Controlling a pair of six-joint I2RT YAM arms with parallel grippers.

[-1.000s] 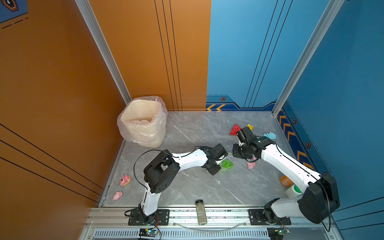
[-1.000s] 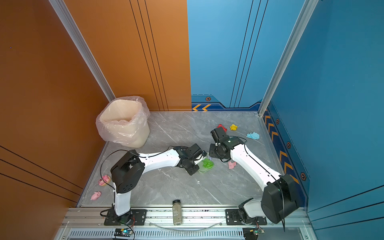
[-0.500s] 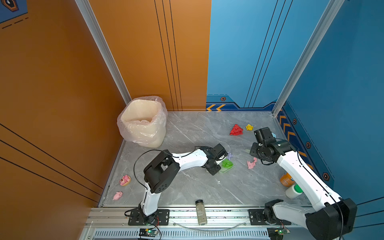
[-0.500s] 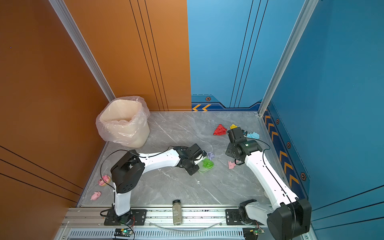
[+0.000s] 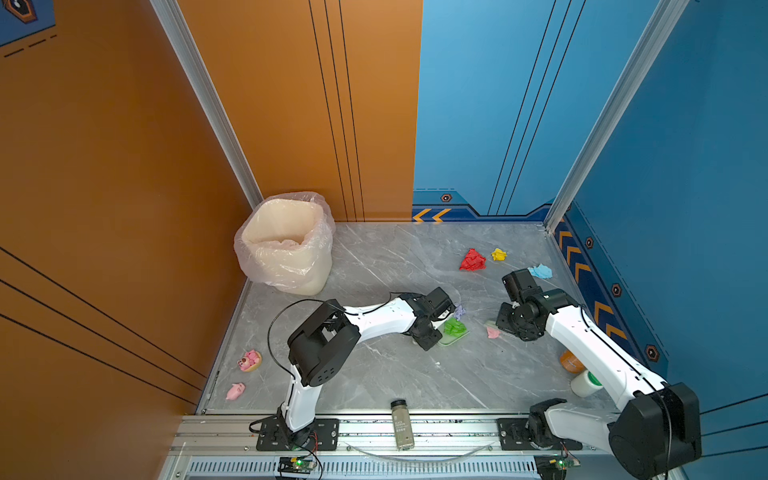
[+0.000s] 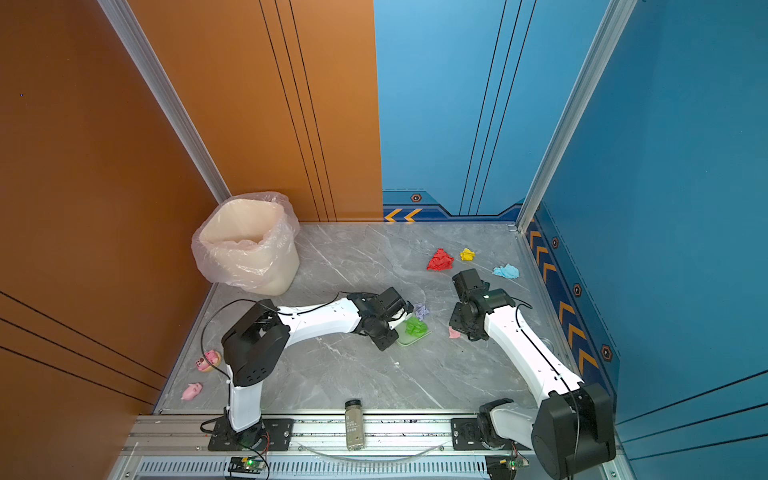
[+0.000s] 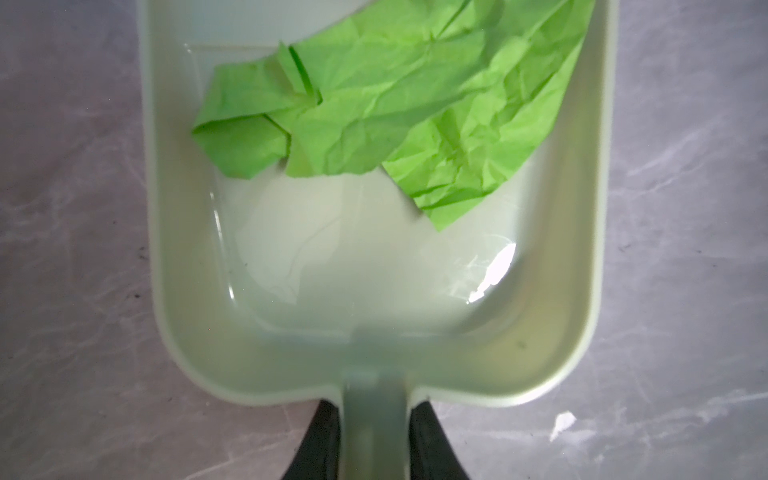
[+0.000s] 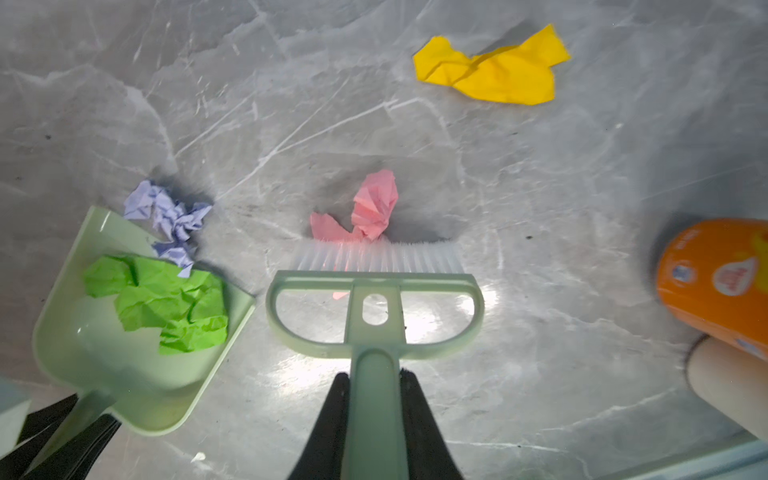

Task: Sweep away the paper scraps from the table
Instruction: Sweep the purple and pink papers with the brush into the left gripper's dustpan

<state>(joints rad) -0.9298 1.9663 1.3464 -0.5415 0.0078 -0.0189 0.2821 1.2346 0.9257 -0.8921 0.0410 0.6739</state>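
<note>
Sweep step: right tool point(image 8: 374, 419) clamps brush point(image 8: 374, 291) against pink scrap point(image 8: 374, 203); left tool point(image 7: 374, 432) grips dustpan point(image 8: 83, 374) holding green scrap point(image 8: 166, 307). Next: push pink scrap sideways into dustpan.

The table point(image 5: 374, 374) is carrying a lined bin point(image 5: 286, 249) at its far left corner and two pig figurines point(image 5: 249, 360) near its left edge. A red scrap point(image 5: 472, 261), yellow scrap point(image 5: 498, 254), light blue scrap point(image 5: 541, 271), lilac scrap point(image 5: 459, 311) and pink scrap point(image 5: 493, 332) are lying right of centre.

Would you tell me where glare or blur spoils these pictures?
Left wrist view: a glare patch in the dustpan, its handle soft. Right wrist view: glare on the table around the brush, orange bottle blurred. Both top views: even light, sharp.
</note>
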